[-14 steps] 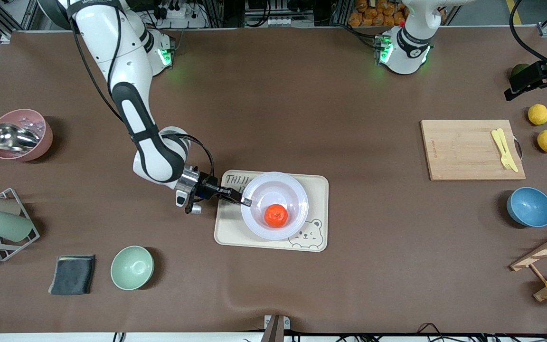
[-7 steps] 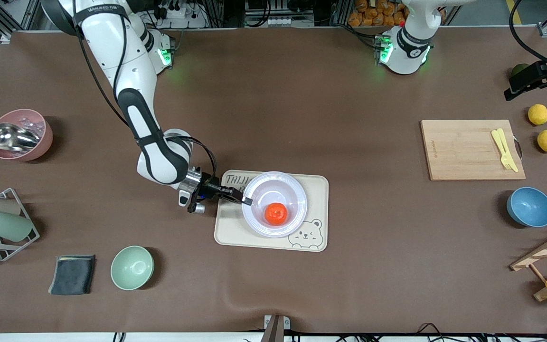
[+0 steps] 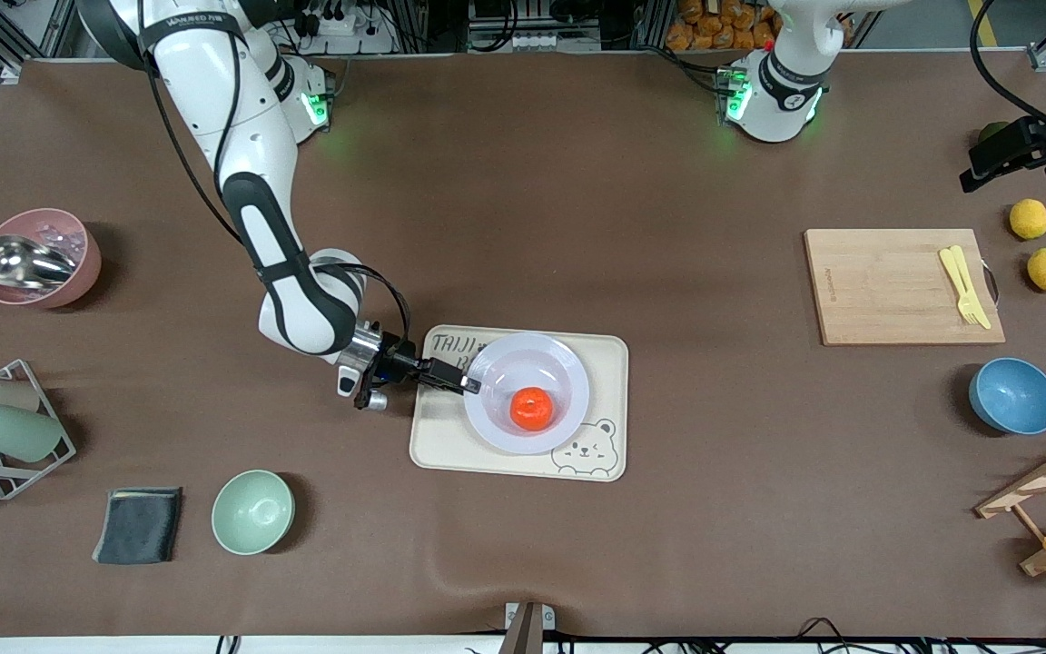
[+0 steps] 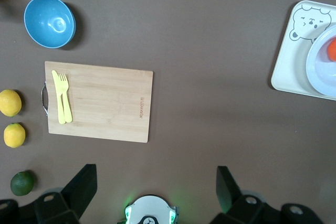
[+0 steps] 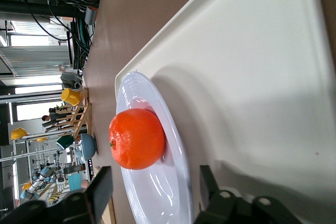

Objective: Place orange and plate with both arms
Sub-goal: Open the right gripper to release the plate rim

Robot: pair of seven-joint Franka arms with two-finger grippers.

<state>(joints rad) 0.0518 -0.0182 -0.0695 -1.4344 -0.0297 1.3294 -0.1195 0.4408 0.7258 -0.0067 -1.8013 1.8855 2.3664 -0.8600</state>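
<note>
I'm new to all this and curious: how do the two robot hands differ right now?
The right gripper is low at the plate, jaws opening at its rim; the left gripper hangs high over the table, jaws open and empty. The right arm reaches to the tray holding plate and orange; the left arm waits. Both are black two-finger grippers.
</note>
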